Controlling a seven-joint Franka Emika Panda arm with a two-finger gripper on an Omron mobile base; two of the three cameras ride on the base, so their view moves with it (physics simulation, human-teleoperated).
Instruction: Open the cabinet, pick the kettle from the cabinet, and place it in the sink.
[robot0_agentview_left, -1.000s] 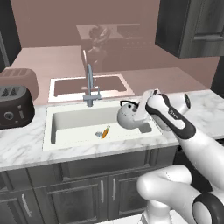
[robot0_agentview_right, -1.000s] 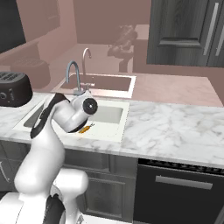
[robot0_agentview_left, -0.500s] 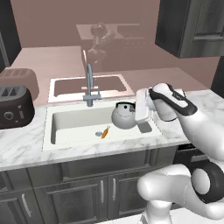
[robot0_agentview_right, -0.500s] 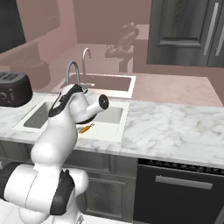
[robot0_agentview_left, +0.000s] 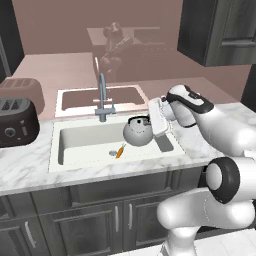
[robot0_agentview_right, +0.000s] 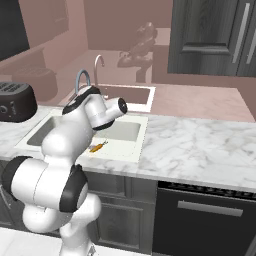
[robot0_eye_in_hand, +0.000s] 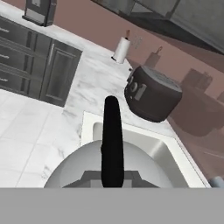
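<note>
The silver-grey domed kettle (robot0_agentview_left: 137, 133) hangs low in the right half of the off-white sink (robot0_agentview_left: 56, 146), beside the faucet (robot0_agentview_left: 102, 98). My gripper (robot0_agentview_left: 149, 122) reaches in from the right and is shut on the kettle's thin black handle (robot0_eye_in_hand: 112, 139). In the hand view the kettle's dome (robot0_eye_in_hand: 72, 171) lies just under the gripper (robot0_eye_in_hand: 112, 180), with the sink's rim (robot0_eye_in_hand: 89, 124) beyond it. I cannot tell whether the kettle touches the basin floor. The dark grey cabinet (robot0_agentview_right: 215, 35) hangs at the upper right; my arm hides the kettle in the right base view.
A small orange item (robot0_agentview_left: 120, 150) lies on the sink floor left of the kettle. A dark toaster (robot0_agentview_left: 18, 118) stands on the marble counter (robot0_agentview_right: 200, 150) left of the sink. A paper towel roll (robot0_eye_in_hand: 121, 49) stands further along. A dishwasher front (robot0_agentview_right: 205, 220) is below.
The arm has swung left, carrying the kettle from above the sink's right edge further over the basin. The gripper stayed shut on the handle.
</note>
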